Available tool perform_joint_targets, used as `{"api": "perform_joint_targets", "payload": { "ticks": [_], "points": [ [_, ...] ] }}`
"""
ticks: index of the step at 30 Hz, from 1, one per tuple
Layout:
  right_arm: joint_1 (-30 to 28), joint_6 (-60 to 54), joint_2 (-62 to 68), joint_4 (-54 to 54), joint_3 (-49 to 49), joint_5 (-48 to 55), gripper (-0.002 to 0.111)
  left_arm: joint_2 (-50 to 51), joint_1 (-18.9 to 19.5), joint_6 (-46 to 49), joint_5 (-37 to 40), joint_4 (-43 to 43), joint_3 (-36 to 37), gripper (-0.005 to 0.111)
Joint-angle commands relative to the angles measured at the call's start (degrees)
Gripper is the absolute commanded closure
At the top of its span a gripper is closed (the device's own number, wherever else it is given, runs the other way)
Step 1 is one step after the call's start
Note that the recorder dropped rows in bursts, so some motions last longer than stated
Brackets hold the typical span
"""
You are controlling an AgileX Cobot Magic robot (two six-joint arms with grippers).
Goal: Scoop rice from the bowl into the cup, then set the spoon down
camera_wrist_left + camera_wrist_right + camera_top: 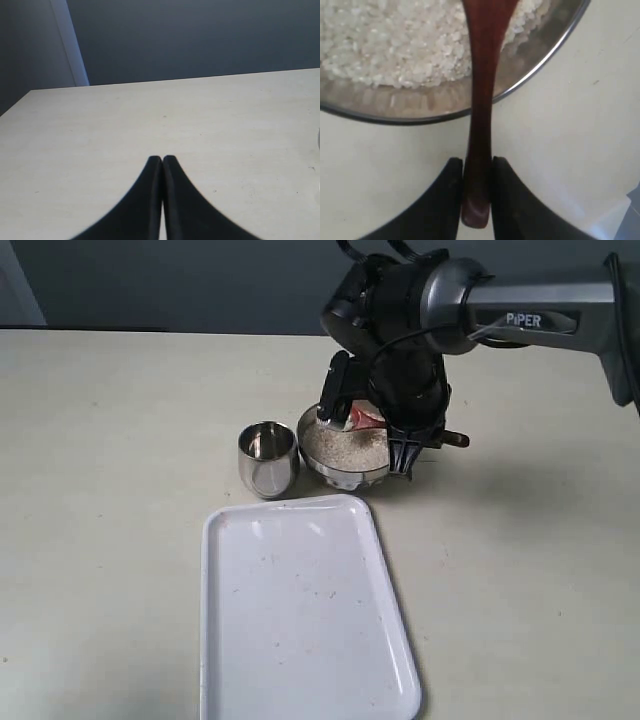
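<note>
Our right gripper [477, 161] clamps the spoon [481, 90] near its handle end, shaft stretching over the rice [395, 45] in the bowl [542, 59]; our left gripper [162, 159] jaws are pressed together.

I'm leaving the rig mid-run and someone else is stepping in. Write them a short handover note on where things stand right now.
Right gripper: jaws shut on the spoon handle. The spoon reaches over the rice in the bowl; its head is partly in view.
Left gripper: jaws shut, empty, over bare table.
Cup stands upright beside the bowl; no rice visible inside it. Tray lies nearer the exterior camera than both.
Done: spoon in grasp, at the bowl.
Left: scoop, tip into the cup, set the spoon down.
</note>
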Motion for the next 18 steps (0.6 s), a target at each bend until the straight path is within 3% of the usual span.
{"api": "perform_joint_targets", "payload": {
  "ticks": [1,18],
  "points": [
    [-0.3,0.2,-0.78,0.21,-0.32,0.03,0.108,-0.25,-0.17,-0.16,-0.78,0.07,-0.14,0.106],
    [1.55,0.3,-3.45,4.47,-2.02,0.03,0.108,-0.25,-0.17,-0.16,-0.78,0.07,-0.14,0.106]
  ]
}}
